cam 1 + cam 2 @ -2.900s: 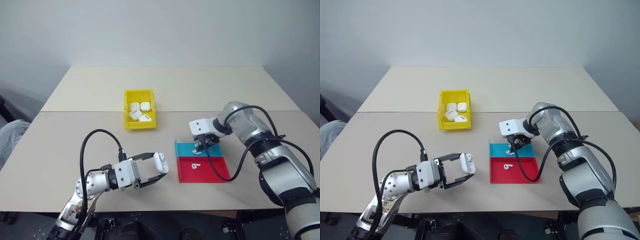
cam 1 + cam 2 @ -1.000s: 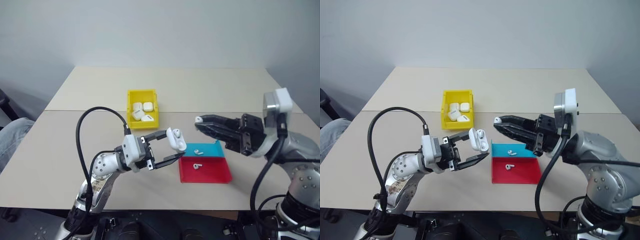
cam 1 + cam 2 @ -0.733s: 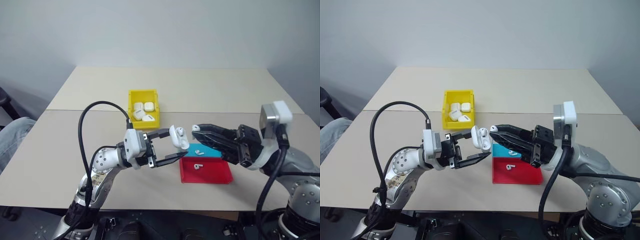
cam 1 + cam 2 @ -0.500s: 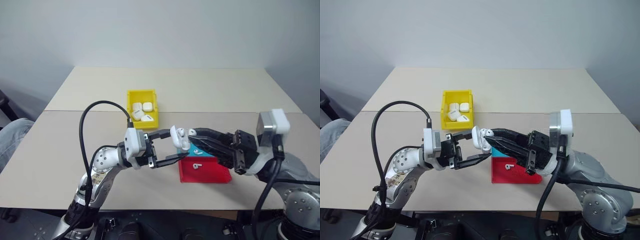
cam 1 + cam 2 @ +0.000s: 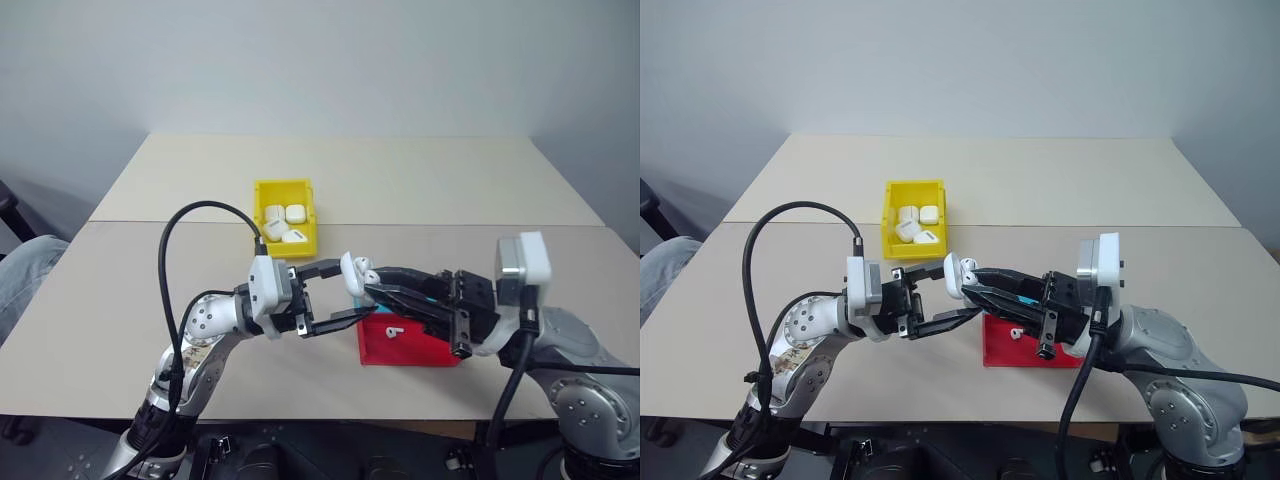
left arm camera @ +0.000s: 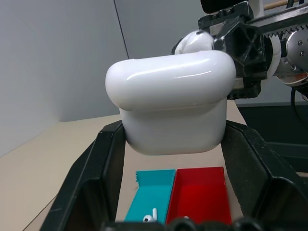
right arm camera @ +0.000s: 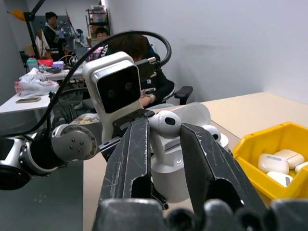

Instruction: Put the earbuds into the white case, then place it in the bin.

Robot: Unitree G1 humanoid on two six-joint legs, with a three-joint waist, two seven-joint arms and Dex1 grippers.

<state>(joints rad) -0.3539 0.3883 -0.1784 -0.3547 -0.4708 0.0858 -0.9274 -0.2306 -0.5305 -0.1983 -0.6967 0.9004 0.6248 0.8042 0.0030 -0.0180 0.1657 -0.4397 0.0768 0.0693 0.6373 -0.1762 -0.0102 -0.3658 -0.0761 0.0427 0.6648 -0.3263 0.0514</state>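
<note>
Holding the glossy white flip-lid case (image 5: pixel 353 277) clamped, the left pincer (image 5: pixel 339 290) presents it just below the right pincer's (image 7: pixel 164 126) pinched tiny white stemmed earbud (image 7: pixel 165 123).

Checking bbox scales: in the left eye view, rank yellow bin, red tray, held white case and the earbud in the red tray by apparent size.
1. yellow bin
2. red tray, partly hidden by the right arm, so its order against the bin is unsure
3. white case, raised nearer the camera
4. earbud

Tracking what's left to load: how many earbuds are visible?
4. One earbud in the right gripper, at the open white case the left gripper holds; one in the blue tray; one in the red tray. Another sits inside the case.
</note>
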